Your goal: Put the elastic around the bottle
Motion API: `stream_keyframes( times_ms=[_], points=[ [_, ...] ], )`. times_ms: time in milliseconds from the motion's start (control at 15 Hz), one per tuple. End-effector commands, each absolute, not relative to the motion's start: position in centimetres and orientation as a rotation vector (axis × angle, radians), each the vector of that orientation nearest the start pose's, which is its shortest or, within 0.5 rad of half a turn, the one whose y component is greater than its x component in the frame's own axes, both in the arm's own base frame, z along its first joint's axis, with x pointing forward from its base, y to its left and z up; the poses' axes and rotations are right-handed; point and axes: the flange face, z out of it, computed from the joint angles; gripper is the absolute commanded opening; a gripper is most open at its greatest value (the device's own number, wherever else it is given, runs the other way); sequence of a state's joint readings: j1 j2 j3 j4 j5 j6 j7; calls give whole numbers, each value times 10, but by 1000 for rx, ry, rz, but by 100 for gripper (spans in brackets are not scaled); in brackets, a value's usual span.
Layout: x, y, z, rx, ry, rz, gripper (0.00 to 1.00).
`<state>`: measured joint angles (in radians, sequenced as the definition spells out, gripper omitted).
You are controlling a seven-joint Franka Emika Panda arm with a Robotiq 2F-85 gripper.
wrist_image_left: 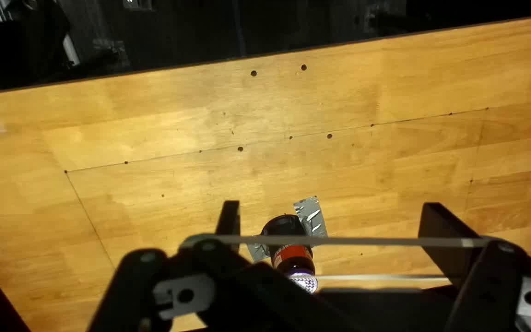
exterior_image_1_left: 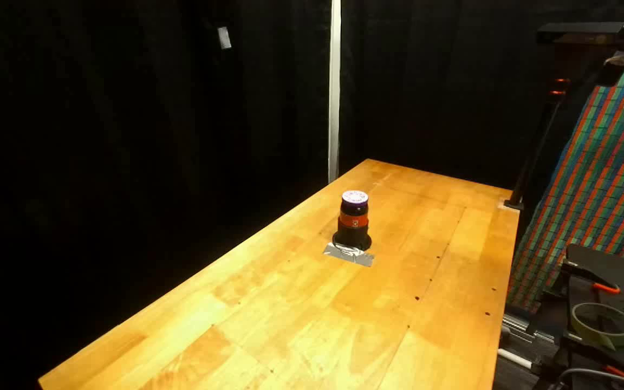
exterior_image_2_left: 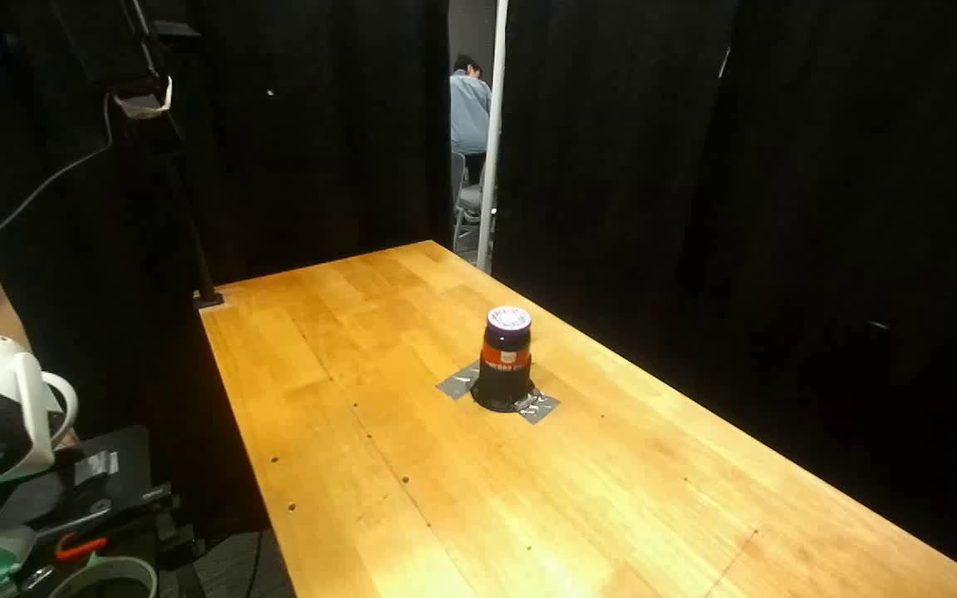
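Wrist view: I see the gripper (wrist_image_left: 331, 220) spread, elastic (wrist_image_left: 362, 241) taut, presumably to clear the bottle (wrist_image_left: 292, 256); tape (wrist_image_left: 312, 216) likely anchors its base (wrist_image_left: 284, 226).

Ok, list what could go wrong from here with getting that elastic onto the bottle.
The elastic is stretched across the spread fingers of the gripper, so it might slip off or snap. In the wrist view the bottle appears nearer one finger, which could knock it during the approach. The elastic might also catch on the lid.
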<state>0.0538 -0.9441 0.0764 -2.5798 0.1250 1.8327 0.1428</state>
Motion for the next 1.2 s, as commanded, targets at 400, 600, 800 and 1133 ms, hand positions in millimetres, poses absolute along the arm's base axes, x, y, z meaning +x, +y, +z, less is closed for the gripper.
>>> stream_keyframes(
  times_ms=[400, 600, 800, 1133],
  points=[
    [311, 71, 560, -3088, 84, -283, 100],
    [358, 94, 546, -3146, 43, -308, 100],
    [404, 107, 522, -3210, 32, -278, 100],
    [497, 115, 473, -3235, 4, -357, 100]
  ],
)
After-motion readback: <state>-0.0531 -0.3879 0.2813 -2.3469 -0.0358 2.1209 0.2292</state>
